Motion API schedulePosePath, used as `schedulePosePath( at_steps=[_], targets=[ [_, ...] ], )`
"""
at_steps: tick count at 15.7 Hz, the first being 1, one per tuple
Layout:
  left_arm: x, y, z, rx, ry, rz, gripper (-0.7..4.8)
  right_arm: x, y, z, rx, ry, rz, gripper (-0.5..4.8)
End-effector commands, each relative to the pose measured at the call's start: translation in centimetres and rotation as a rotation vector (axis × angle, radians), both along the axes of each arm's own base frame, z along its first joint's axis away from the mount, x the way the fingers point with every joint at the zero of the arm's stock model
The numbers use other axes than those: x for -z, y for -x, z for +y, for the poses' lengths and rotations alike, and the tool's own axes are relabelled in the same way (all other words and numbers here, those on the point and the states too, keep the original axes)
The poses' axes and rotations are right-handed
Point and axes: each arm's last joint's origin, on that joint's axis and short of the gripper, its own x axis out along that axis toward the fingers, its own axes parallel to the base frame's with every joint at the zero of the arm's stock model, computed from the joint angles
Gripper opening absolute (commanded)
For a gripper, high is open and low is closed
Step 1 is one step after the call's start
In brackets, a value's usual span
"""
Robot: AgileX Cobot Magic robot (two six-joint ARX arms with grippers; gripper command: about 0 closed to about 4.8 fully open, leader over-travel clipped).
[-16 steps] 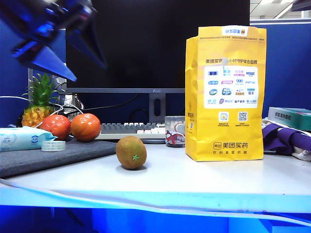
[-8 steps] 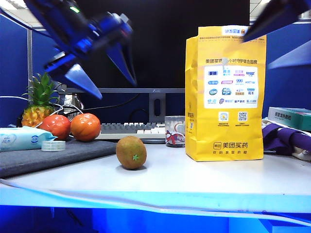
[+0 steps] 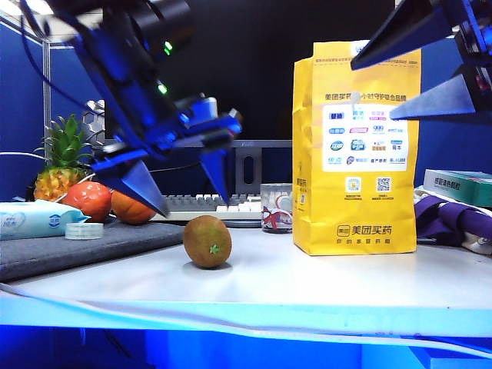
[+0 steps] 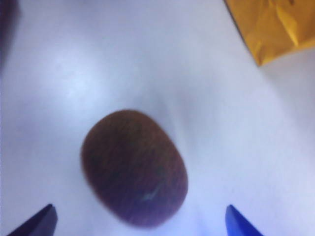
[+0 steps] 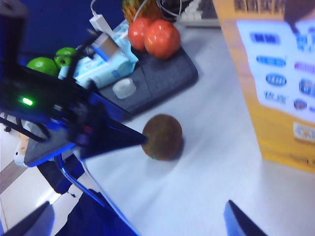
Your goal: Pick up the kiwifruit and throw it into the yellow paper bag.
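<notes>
The brownish-green kiwifruit [image 3: 207, 241] lies on the white table, left of the tall yellow paper bag [image 3: 357, 146]. My left gripper [image 3: 194, 206] hangs open just above the kiwifruit, one finger on each side, touching nothing. In the left wrist view the kiwifruit [image 4: 134, 167] lies between the two blue fingertips of the left gripper [image 4: 140, 210], with a corner of the bag [image 4: 270, 27] beyond it. My right gripper [image 3: 373, 92] is open and empty, high in front of the bag's top. The right wrist view shows the kiwifruit [image 5: 163, 136], the bag [image 5: 275, 83] and the right gripper [image 5: 138, 205].
Two tomatoes [image 3: 91, 198], a pineapple [image 3: 61, 165], a wipes pack [image 3: 34, 219] and a tape roll [image 3: 84, 231] sit on a grey mat [image 3: 77, 250] at the left. A glass [image 3: 275, 207] and a keyboard [image 3: 207, 206] stand behind the kiwifruit. Purple cloth [image 3: 453, 219] lies right of the bag.
My left arm has come down and to the right until its open fingers hang over the kiwifruit. The right gripper has entered at the top right and lowered beside the bag's top.
</notes>
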Motion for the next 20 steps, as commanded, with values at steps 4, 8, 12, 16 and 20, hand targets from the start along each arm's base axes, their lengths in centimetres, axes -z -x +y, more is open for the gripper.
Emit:
schedulePosePath(
  at_steps=[4, 8, 12, 16, 20],
  targets=[
    [1.3, -1.1, -0.8, -0.065, 0.064, 0.002, 4.79, -0.7, 0.0, 0.1, -0.047, -0.024, -0.050, 4.79],
    [2.7, -1.4, -2.1, -0.025, 0.055, 0.040, 4.79, -0.9, -0.1, 0.1, -0.048, -0.025, -0.080, 4.79],
    [1.4, -2.4, -3.3, 0.114, 0.017, -0.048, 1.71, -0.9, -0.1, 0.1, -0.048, -0.025, -0.080, 4.79],
    [-2.2, -2.5, -3.3, 0.283, -0.126, -0.089, 1.40, -0.9, -0.1, 0.1, -0.049, -0.016, -0.090, 4.79],
    [-11.3, -0.5, -1.5, 0.372, -0.246, -0.302, 1.19, -1.1, -0.2, 0.1, -0.026, 0.007, -0.137, 4.79]
  ],
)
